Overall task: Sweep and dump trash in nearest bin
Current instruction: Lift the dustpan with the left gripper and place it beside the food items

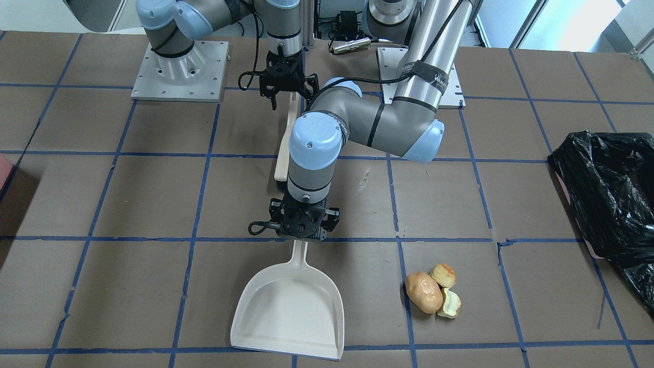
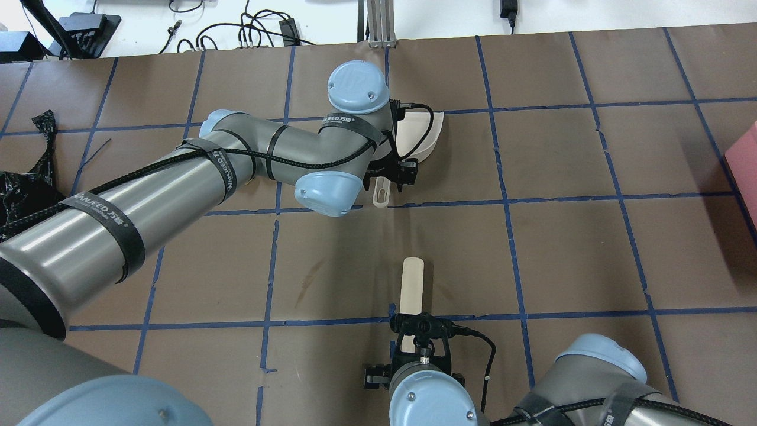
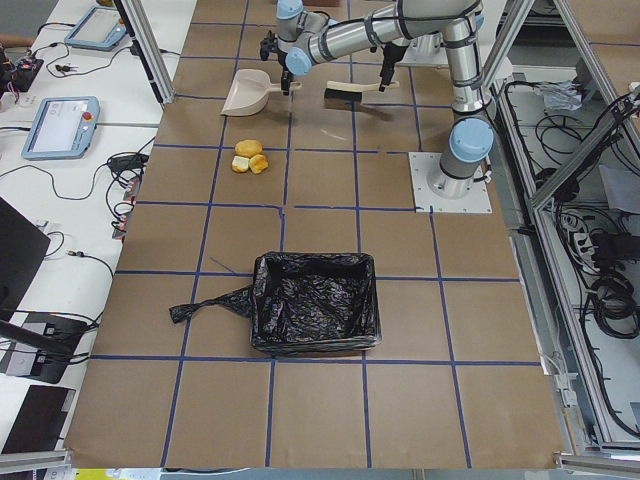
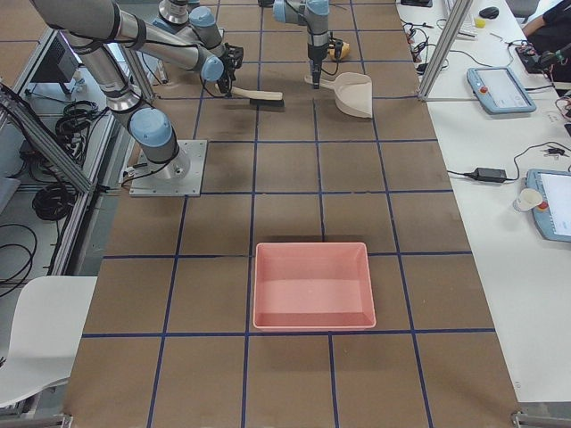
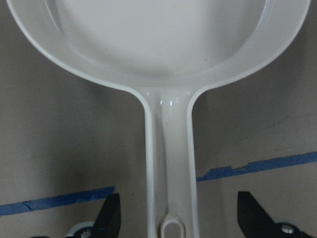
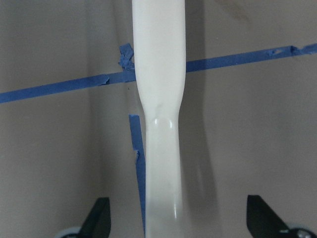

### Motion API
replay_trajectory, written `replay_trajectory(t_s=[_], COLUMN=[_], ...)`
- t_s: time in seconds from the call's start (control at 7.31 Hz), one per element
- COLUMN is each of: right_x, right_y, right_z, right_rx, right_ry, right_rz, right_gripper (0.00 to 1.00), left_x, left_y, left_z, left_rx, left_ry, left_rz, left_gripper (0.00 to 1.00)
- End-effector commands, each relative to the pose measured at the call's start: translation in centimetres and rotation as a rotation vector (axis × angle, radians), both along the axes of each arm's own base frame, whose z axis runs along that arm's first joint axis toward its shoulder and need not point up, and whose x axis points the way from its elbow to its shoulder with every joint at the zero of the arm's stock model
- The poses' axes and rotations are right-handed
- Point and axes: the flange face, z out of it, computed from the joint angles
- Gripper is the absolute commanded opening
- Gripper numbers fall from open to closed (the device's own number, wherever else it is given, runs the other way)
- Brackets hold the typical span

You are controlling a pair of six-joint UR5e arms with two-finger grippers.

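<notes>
The trash lies together on the table: a golden-brown bread roll (image 1: 423, 292) and two pale-yellow bitten chunks (image 1: 443, 275) (image 1: 450, 303). A cream dustpan (image 1: 291, 306) lies flat to their left in the front view. My left gripper (image 1: 305, 236) is open, its fingers (image 5: 111, 215) astride the dustpan handle (image 5: 168, 163) without touching it. My right gripper (image 2: 414, 331) is open astride the cream handle of the brush (image 6: 161, 124). The bin (image 3: 315, 315), lined with a black bag, stands on the robot's left end of the table (image 1: 608, 194).
A pinkish tub (image 4: 312, 285) sits at the robot's right end of the table. The brush's dark bristles (image 3: 345, 95) lie away from the robot bases. The brown paper table cover (image 1: 153, 194) carries a blue tape grid.
</notes>
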Motion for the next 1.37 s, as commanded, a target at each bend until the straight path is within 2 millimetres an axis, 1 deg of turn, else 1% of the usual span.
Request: replay_trajectory(t_s=[0.0,0.14,0.27,0.41,0.55,0.68,0.82,0.96,1.09,1.23], right_x=[0.8,0.7,0.7,0.8,0.9,0.9,0.8,0.8,0.6,0.2], right_y=[-1.0,-0.9,-0.9,-0.7,-0.4,-0.5,-0.4,-0.4,-0.2,0.3], right_z=[-1.4,-1.3,-1.3,-1.3,-1.6,-1.4,-1.5,-1.3,-0.6,-0.7], right_rx=[-0.004,-0.007,-0.007,-0.008,-0.005,-0.008,-0.007,-0.011,-0.019,-0.015], right_ry=[0.006,0.008,0.007,0.008,0.013,0.01,0.013,0.009,-0.002,-0.002], right_rz=[-0.006,-0.003,-0.008,-0.003,0.003,0.003,0.004,0.004,0.008,0.01], right_gripper=[0.97,0.97,0.97,0.96,0.93,0.68,0.47,0.35,0.27,0.22], left_x=[0.0,0.0,0.0,0.0,-0.1,-0.1,0.1,0.7,2.6,5.4], left_y=[0.0,0.0,0.0,0.0,-0.1,-0.4,-0.5,-0.9,-2.0,-2.7], left_z=[-0.2,-0.3,-0.6,-0.7,-0.5,0.1,0.2,1.2,3.5,6.3], left_rx=[0.007,0.009,0.013,0.014,0.013,0.004,0.007,0.018,-0.005,-0.011], left_ry=[0.003,0.005,0.002,0.0,0.001,0.004,0.005,-0.001,0.007,0.006], left_rz=[0.004,0.004,0.007,0.007,0.006,0.006,0.01,0.02,0.049,0.05], left_gripper=[0.62,0.58,0.43,0.33,0.18,0.06,0.02,0.02,0.02,0.02])
